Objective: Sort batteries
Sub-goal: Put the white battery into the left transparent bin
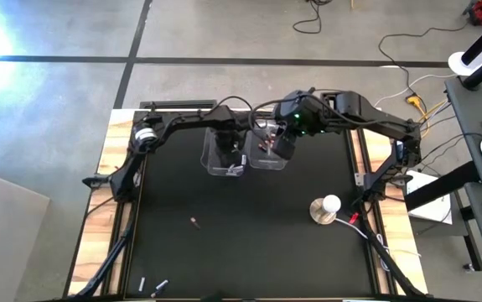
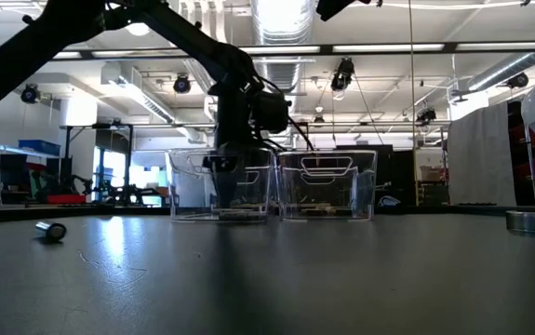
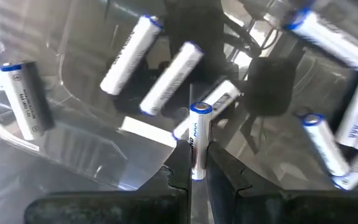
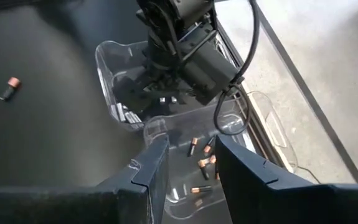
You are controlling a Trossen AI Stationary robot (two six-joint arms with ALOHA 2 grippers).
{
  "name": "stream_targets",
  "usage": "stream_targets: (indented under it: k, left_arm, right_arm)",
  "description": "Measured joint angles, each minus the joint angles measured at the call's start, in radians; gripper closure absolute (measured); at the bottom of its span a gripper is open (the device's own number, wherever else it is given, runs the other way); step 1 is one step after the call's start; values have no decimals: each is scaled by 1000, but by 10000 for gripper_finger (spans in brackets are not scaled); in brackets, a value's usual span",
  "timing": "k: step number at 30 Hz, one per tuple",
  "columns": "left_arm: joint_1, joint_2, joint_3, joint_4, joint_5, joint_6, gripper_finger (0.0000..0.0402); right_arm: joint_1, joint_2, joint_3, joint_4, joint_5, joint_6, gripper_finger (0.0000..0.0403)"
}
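Two clear bins stand side by side at the table's far middle. The left bin [image 1: 222, 153] holds several silvery-white batteries [image 3: 129, 55]. The right bin [image 1: 270, 153] holds several dark batteries with copper ends [image 4: 203, 165]. My left gripper [image 3: 197, 171] reaches down into the left bin, shut on one white battery [image 3: 198, 140]. My right gripper [image 4: 191, 165] hangs above the right bin, slanting down, open with nothing between its fingers. Loose batteries lie on the black mat: one mid-left [image 1: 194, 221] and two at the near edge [image 1: 152, 286]. My left gripper pinches the white battery's long sides [image 3: 197, 163] between its two fingers, toward one end. The fingers come from above and point down, and the battery lies along them. Its blue-capped end [image 3: 200, 110] sticks out past the fingertips toward the bin floor; whether it touches the floor I cannot tell.
A round metal disc with a white top [image 1: 326, 210] stands at the right of the mat, with a red clip-like piece [image 1: 354, 218] beside it. Wooden strips [image 1: 98, 226] border the black mat, which lies open between the bins and the near edge.
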Motion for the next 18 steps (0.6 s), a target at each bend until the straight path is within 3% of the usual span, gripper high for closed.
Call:
stream_targets:
  k: [10,18]
  left_arm:
    - [36,24,0,7,24,19,390]
    - [37,27,-1,32,24,18,334]
  right_arm:
    - [0,0,0,6,0,27,280]
    - [0,0,0,29,0,28,280]
